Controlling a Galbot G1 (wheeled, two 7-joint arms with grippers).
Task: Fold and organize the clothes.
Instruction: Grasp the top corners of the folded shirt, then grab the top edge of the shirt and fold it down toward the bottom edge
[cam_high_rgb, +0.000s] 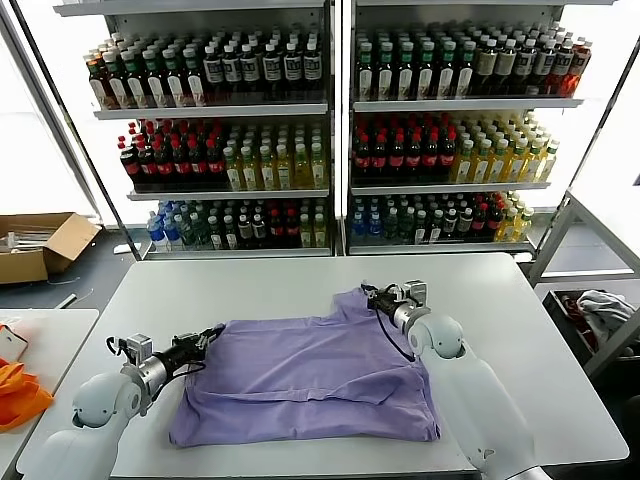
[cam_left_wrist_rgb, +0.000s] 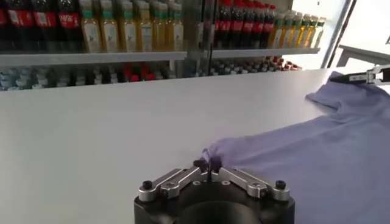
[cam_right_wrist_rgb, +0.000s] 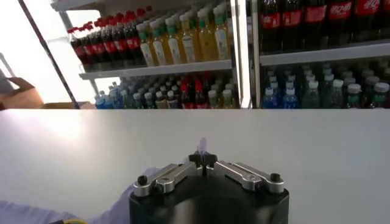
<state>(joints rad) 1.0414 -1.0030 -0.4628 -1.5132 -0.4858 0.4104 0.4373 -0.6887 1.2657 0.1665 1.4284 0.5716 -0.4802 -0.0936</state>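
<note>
A lavender short-sleeved T-shirt of thin soft fabric lies spread across the lower middle of the frame, plain side up, on a pale grey desk. Its hem runs along the near edge, and one sleeve rises toward the centre of the picture. The cloth is rumpled, with shallow folds running across it.

At the shirt's left corner, in the lower left of the frame, the left gripper has its jaws clenched on a pinch of the lavender fabric; the left wrist view shows the cloth drawn up into the closed tips. At the raised sleeve, just right of centre, the right gripper likewise has its jaws clamped on the fabric, and the right wrist view shows a small tuft of lavender poking up between the closed tips.

Behind the desk, filling the top half of the frame, stand white metal shelves of bottled drinks. At the left edge, a brown cardboard box sits on the floor, and a bright orange cloth lies on a neighbouring surface. At the right edge, a white-and-grey cloth rests in a rack.
</note>
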